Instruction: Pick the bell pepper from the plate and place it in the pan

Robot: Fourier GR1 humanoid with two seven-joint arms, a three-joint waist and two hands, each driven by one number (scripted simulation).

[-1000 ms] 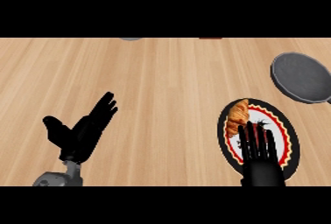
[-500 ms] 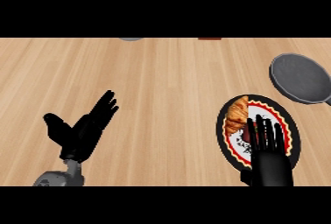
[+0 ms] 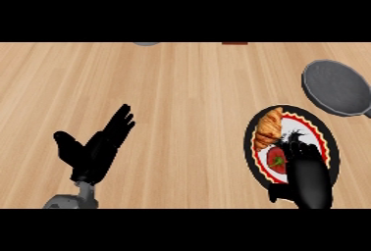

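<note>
Head view, looking steeply down on wooden counter (image 3: pixel 181 88).

Plate (image 3: pixel 323 139): near counter's right edge, toward its near edge. Black rim, red-and-white pattern.

Bell pepper (image 3: pixel 276 159): red, on near-left part of plate, partly covered by right hand. Long axis not discernible. Croissant (image 3: pixel 270 128): on far-left part of plate, just beyond pepper.

Pan (image 3: pixel 337 87): grey, at far-right of counter, beyond plate, well apart from pepper.

Right hand (image 3: pixel 308 171): over near half of plate, fingers bent but not curled round pepper. Pepper just left of and under fingertips; contact not confirmable.

Left hand (image 3: pixel 94 149): resting near counter's near-left corner, fingers straight and apart, holding nothing.

Judgement: right hand far nearer; next move requires slight leftward shift and closure round pepper, avoiding croissant.
</note>
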